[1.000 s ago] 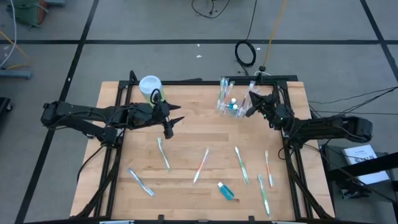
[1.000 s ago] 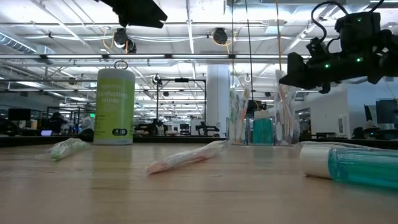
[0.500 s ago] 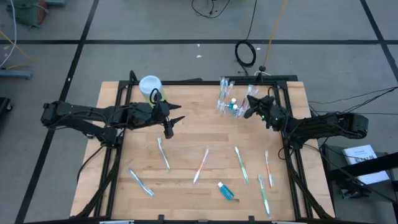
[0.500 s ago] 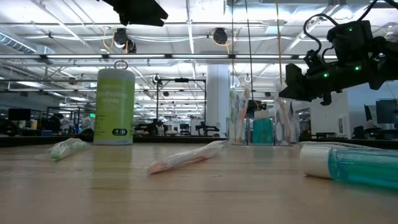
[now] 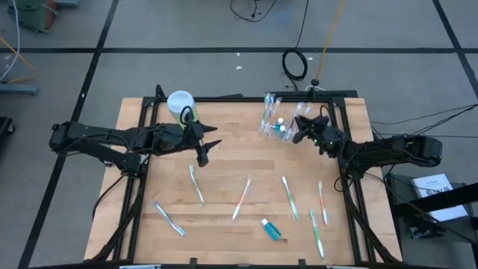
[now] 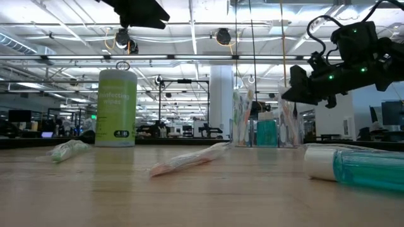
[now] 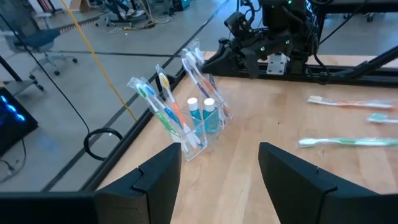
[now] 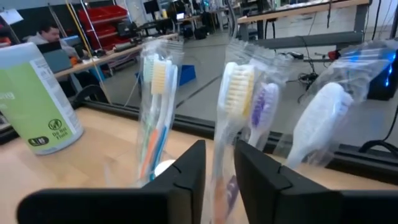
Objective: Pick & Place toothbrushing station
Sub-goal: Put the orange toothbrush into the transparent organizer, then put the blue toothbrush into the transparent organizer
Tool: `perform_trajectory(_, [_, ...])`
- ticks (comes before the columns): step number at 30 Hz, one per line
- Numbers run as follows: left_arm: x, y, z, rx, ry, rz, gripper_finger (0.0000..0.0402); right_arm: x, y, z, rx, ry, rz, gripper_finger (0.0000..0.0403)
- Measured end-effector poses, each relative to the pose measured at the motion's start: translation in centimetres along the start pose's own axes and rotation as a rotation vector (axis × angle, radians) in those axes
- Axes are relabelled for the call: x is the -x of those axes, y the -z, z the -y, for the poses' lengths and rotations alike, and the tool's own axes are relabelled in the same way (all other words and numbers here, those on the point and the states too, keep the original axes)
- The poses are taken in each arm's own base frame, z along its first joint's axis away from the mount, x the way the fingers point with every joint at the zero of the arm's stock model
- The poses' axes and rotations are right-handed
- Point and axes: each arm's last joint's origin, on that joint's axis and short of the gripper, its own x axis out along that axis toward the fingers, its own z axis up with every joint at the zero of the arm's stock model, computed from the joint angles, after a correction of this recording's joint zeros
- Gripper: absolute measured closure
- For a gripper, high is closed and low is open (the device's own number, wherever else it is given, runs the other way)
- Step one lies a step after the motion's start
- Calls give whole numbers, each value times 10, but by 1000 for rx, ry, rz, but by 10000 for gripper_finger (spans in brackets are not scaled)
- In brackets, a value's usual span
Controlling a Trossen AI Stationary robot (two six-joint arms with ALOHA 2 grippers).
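My right end effector (image 5: 301, 128), fingers narrowly parted, hangs just beside the clear cup (image 5: 272, 125) of toothbrushes at the desk's (image 5: 239, 161) one o'clock. My left end effector (image 5: 208, 143) waits half open at ten o'clock

Room's a big open workshop kind of space. Grey concrete floor (image 5: 187, 30) with dark seam lines, a coiled black cable (image 5: 295, 64) and a yellow cord (image 5: 328, 33) lying behind the wooden counter (image 5: 239, 161). White ceiling beams (image 6: 189, 44) with bright strip lighting, a white pillar (image 6: 221, 101), desks with monitors (image 6: 25, 120) further back, red shelving (image 8: 102, 22), and a person at a laptop (image 8: 46, 34).
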Motion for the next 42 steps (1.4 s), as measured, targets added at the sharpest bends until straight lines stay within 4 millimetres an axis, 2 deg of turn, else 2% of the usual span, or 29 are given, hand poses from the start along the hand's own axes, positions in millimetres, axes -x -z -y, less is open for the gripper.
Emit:
perform_trajectory(6, [0, 2, 1, 39, 3, -16, 183, 0, 0, -1, 16, -42, -8, 289])
perform_trajectory(17, [6, 4, 15, 71, 62, -33, 183, 5, -13, -2, 259, 1, 94, 216])
perform_trajectory(22, [9, 4, 21, 78, 90, -31, 183, 12, -18, -10, 315, -41, 132, 205])
perform_trajectory(25, [11, 4, 25, 114, 104, -33, 183, 16, -22, -13, 378, -9, 164, 204])
perform_trajectory(29, [12, 10, 32, 150, 130, -44, 183, 22, -32, -18, 308, -35, 256, 206])
perform_trajectory(33, [12, 25, 40, 182, 206, -99, 183, 26, -34, -24, 223, -192, 276, 206])
perform_trajectory(39, [14, 49, 51, 324, 315, -214, 183, 32, -31, -37, 190, -630, 245, 206])
perform_trajectory(42, [14, 58, 53, 413, 275, -259, 183, 36, -28, -42, 184, -699, 224, 206])
